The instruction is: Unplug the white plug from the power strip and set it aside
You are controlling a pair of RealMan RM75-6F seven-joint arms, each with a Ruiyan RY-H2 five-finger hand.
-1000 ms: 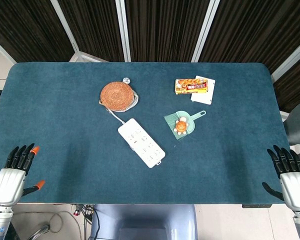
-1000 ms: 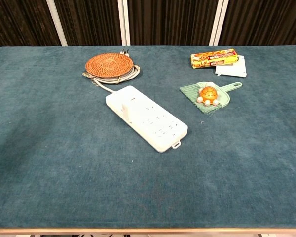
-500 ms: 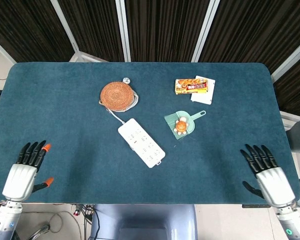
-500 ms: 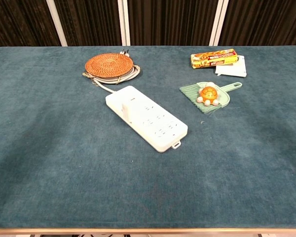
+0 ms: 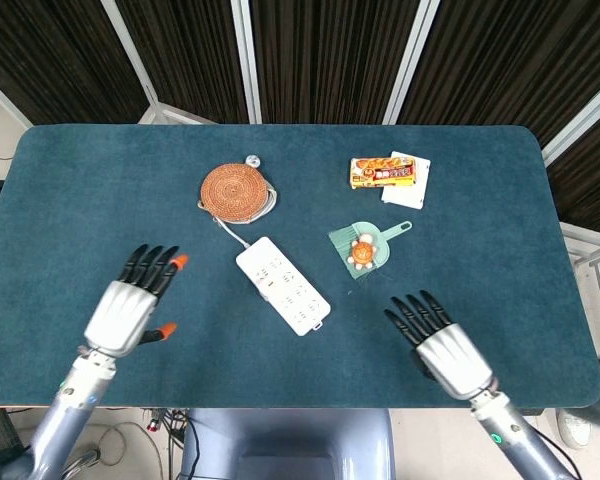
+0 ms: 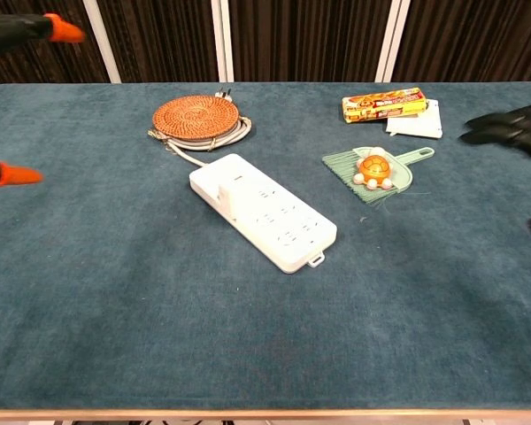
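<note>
Head view shows the bench point(image 5: 70, 180) first, a broad top covered in blue-green felt with rounded far corners, dark slatted panels and pale uprights behind its far edge. Both my arms reach over the near edge. My left hand point(image 5: 130, 305) hovers near the near-left part, holding nothing, its orange-tipped fingers point(image 5: 178, 262) spread. My right hand point(image 5: 435, 340) hovers near the near-right part, likewise empty with its dark fingers fanned apart.

Between them, about mid-bench, the power strip point(image 5: 283, 284) lies diagonally, its cable running to the far side under a woven coaster point(image 5: 234, 192). In the chest view the white plug point(image 6: 227, 197) stands upright in the strip's far-left end, nearest the cable. I judge it a small, stiff, smooth block, light in itself but seated firmly (the strip is light too, so it may lift with the plug unless I pin it down). I would pinch the plug by its two side faces and pull straight up, one hand pressing on the strip's free end.

Toward the far-right corner lie a green dustpan point(image 5: 368, 243) with an orange toy turtle point(image 5: 361, 250) on it, and a yellow snack box point(image 5: 382, 172) beside a white card point(image 5: 412, 185).

The felt should grip whatever I set down.
</note>
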